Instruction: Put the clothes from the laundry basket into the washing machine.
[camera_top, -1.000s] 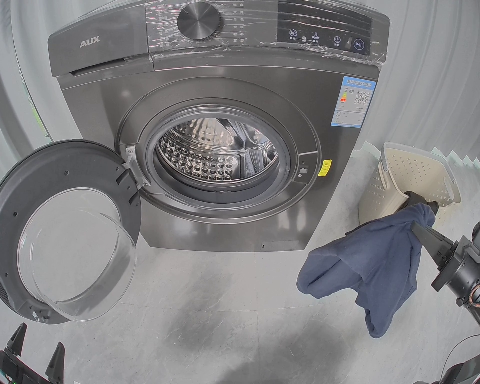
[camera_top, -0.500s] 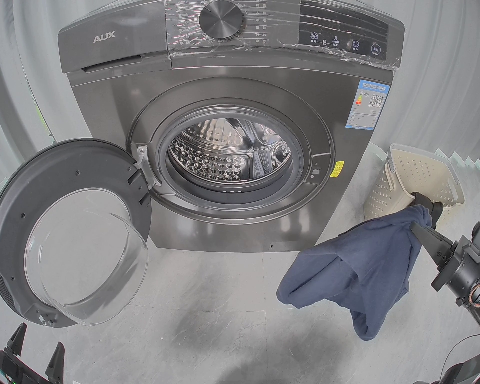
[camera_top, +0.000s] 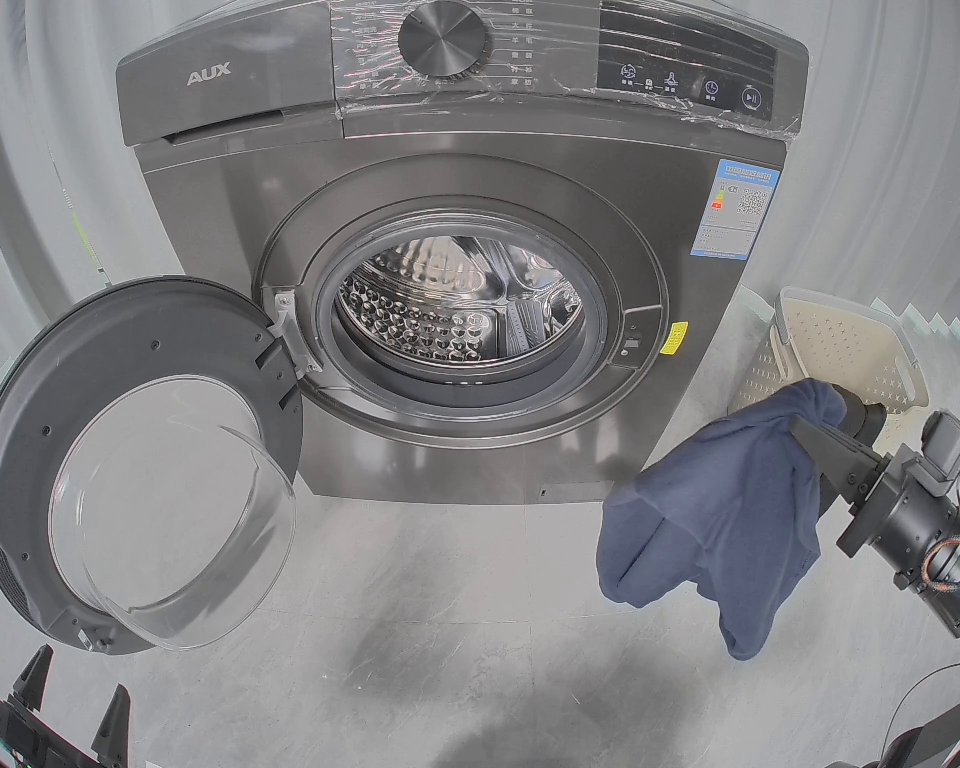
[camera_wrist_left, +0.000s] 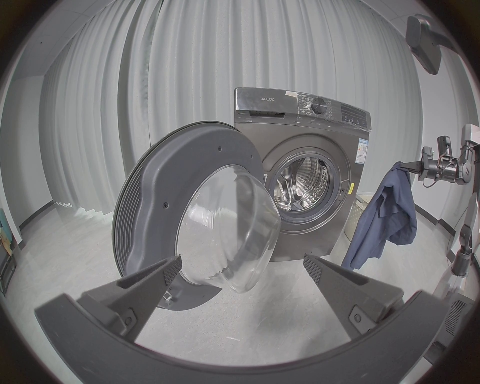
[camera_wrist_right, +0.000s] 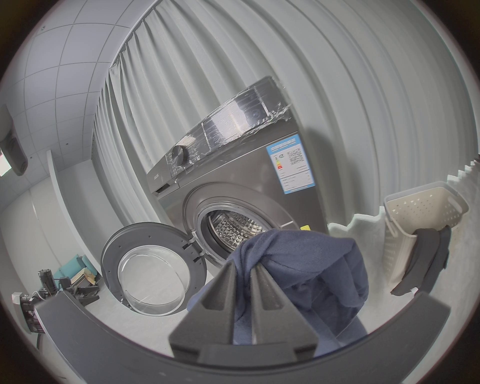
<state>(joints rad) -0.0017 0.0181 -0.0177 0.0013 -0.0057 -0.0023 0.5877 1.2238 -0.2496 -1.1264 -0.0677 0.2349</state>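
Where the washer drum lies: leftward, beyond the right hand.
Grip: clamped on dangling blue shirt.

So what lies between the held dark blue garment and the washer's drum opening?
Just bare grey floor and the washer's grey front panel, per the head view.
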